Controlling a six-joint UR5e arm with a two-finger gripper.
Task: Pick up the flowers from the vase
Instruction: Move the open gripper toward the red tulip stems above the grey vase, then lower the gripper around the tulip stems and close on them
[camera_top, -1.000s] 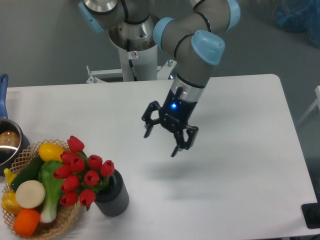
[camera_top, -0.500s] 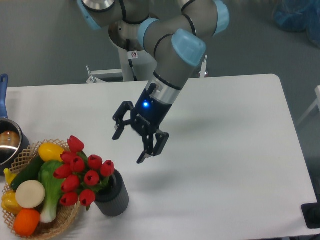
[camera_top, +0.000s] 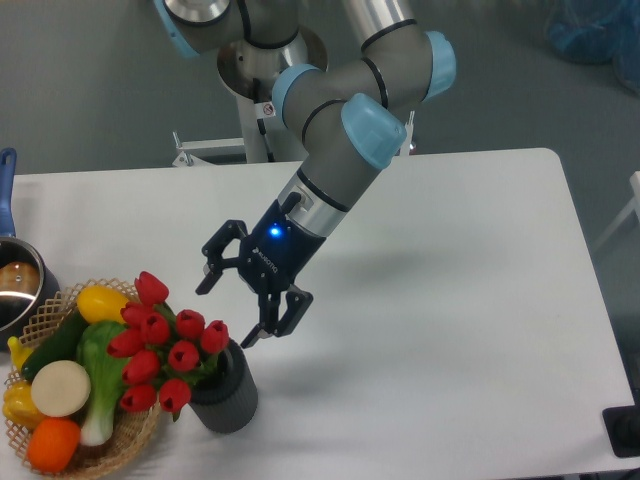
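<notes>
Jaws spread and empty, the gripper hangs just above-right of the red tulips leaning left from the ribbed grey vase; better to pinch stems than blooms.

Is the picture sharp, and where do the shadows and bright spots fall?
In the fixed camera view, soft overhead light; the gripper with its open fingers casts only a faint, blurry shadow on the white table; its blue light glows; the flowers and vase look fairly sharp; the steel pot shows a little glare.
</notes>
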